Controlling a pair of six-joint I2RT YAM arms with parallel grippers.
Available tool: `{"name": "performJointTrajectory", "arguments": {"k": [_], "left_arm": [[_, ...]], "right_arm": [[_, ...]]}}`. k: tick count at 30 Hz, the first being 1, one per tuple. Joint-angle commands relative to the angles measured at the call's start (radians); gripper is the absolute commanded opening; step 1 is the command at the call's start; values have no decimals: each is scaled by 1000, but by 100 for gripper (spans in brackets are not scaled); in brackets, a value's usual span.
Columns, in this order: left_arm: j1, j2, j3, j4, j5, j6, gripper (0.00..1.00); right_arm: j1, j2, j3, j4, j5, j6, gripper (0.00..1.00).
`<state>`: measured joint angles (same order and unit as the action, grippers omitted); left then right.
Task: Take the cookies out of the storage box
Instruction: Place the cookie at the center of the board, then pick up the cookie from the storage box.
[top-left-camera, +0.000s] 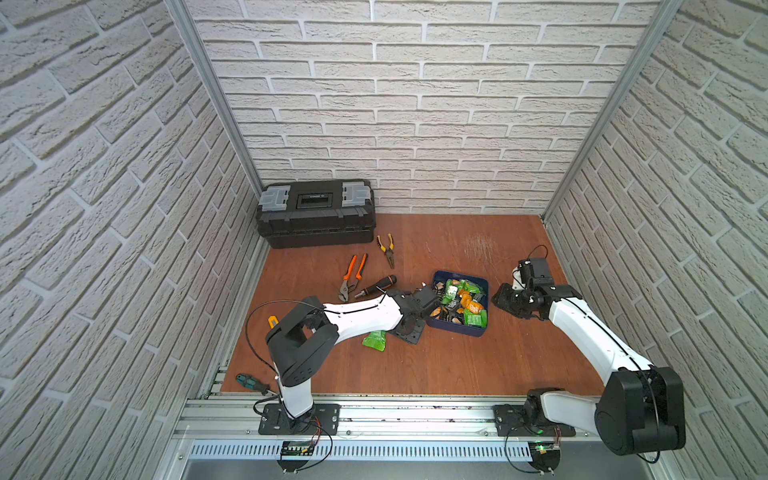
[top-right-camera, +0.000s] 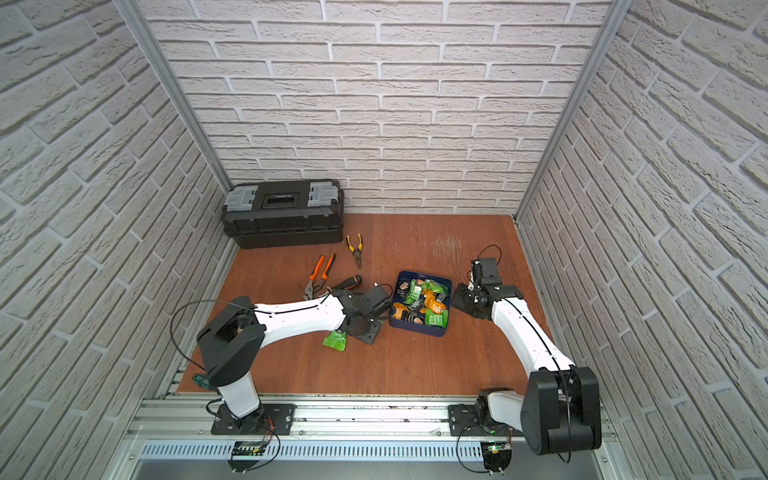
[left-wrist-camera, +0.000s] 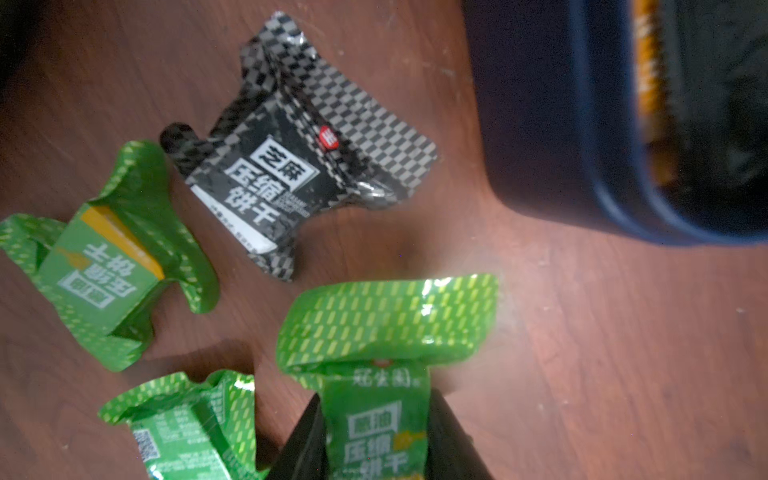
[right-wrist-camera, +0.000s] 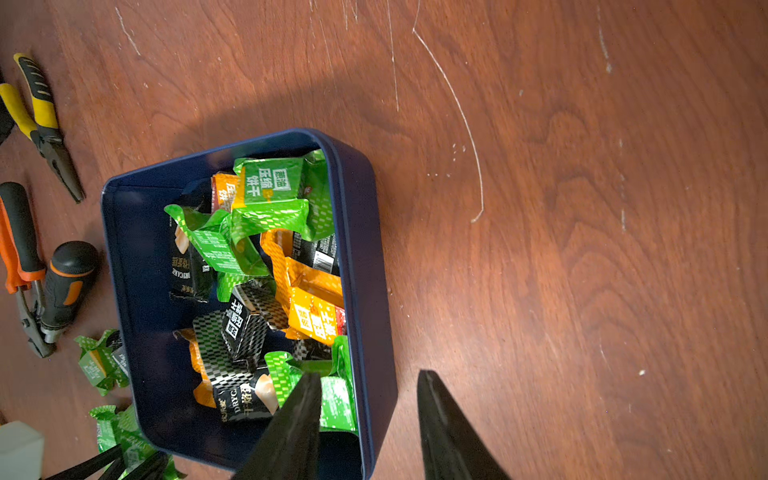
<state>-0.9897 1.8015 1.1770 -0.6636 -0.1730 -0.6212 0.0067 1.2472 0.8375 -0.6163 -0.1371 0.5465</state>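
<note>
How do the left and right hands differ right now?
The left hand is shut on a green packet; the right hand is open, holding nothing. The left hand is outside the box, over the table; the right hand is just to the right of the box. Both are near the box.

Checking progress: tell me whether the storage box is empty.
Not empty: many green, orange and black cookies lie inside the storage box.

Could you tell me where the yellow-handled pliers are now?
In both top views, the yellow-handled pliers lie left of centre, near the black toolbox, beside the orange-handled pliers.
</note>
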Motion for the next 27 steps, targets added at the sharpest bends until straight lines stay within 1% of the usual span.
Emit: {"name": "performJointTrajectory", "arguments": {"k": [1, 5, 8, 11, 14, 16, 18, 23, 27], "left_arm": [[-7, 12, 15, -23, -31, 2, 41], [-7, 18, 26, -24, -55, 7, 55], [-7, 13, 45, -23, -54, 11, 58], [-10, -42, 48, 33, -50, 13, 59], [-15, -113, 43, 117, -62, 18, 59], [-16, -172, 22, 196, -76, 7, 59], [-10, -231, -15, 277, -108, -18, 59], [20, -326, -99, 390, -162, -118, 58], [60, -382, -207, 478, -180, -240, 58]], "right_arm": [[8, -18, 15, 34, -10, 20, 43], [38, -1, 31, 41, -9, 21, 43], [76, 17, 53, 43, 0, 24, 43], [142, 54, 72, 64, 21, 37, 44], [218, 122, 101, 92, 60, 58, 48], [264, 173, 124, 116, 84, 76, 51], [308, 233, 153, 141, 108, 87, 53], [351, 363, 229, 165, 135, 91, 57], [354, 423, 263, 179, 164, 87, 59]]}}
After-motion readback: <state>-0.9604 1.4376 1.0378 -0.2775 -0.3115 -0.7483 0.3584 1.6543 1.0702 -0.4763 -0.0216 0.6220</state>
